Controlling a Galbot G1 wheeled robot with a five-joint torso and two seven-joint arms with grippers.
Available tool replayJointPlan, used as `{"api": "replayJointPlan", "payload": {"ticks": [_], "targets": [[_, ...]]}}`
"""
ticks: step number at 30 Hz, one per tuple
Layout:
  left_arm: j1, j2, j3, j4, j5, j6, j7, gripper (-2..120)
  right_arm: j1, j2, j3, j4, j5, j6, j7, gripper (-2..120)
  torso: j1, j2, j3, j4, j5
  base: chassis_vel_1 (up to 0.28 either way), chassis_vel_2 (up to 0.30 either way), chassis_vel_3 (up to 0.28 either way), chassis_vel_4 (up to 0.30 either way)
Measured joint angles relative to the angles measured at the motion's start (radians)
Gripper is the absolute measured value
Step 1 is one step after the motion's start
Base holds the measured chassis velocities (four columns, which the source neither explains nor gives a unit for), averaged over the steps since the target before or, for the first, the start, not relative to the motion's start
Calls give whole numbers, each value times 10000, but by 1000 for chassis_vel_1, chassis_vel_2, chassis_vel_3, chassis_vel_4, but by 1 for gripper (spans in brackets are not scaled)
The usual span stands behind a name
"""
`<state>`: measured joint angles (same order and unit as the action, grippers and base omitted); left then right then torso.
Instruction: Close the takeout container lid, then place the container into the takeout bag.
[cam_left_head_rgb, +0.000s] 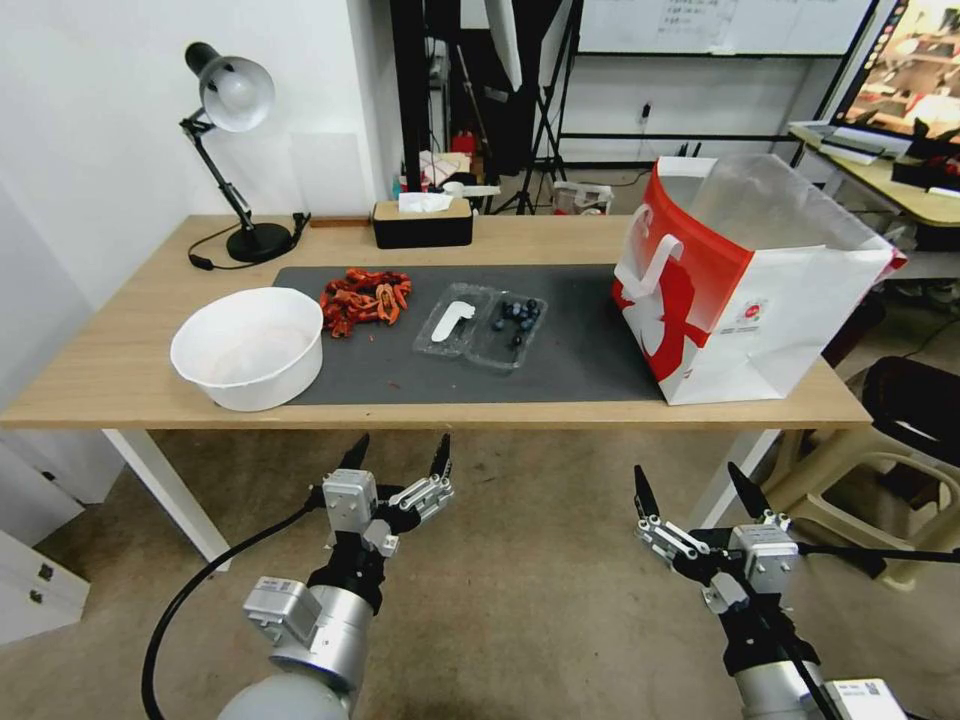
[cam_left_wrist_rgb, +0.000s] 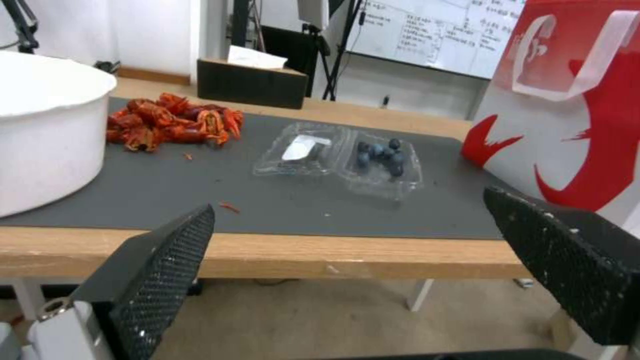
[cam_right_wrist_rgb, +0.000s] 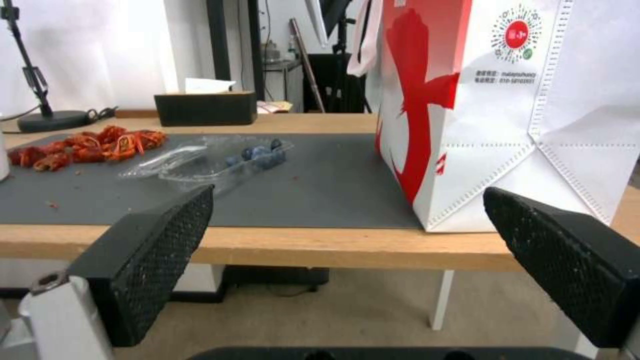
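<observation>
The takeout container lies flat and open on the dark mat, mid-table, with blueberries in its right half. Its lid, the clear half with a white sticker, lies folded out to the left. The takeout bag stands upright at the table's right end, mouth open, with a clear liner sticking up. My left gripper and right gripper hang open in front of the table's front edge, apart from everything.
A big white bowl sits at the mat's left, with a pile of red crayfish shells to the right of it. A desk lamp and a black tissue box stand at the back. A chair is to the right of the table.
</observation>
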<state>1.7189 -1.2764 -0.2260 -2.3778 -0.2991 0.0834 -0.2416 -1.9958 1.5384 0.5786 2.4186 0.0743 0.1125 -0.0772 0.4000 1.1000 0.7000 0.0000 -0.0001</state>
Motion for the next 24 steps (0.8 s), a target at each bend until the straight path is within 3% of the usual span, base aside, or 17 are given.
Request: {"api": "replayJointPlan", "payload": {"ticks": [7, 24], "targets": [[158, -77, -184, 147, 536, -256, 35, 100, 216, -145, 0, -160, 305, 0, -79, 100, 0, 0, 0, 0, 1, 0, 0, 0, 0], [255, -143, -310, 300, 635, -371, -27, 100, 410, -142, -89, -352, 359, -8, -211, 100, 0, 0, 0, -1, 0, 0, 0, 0, 0]]}}
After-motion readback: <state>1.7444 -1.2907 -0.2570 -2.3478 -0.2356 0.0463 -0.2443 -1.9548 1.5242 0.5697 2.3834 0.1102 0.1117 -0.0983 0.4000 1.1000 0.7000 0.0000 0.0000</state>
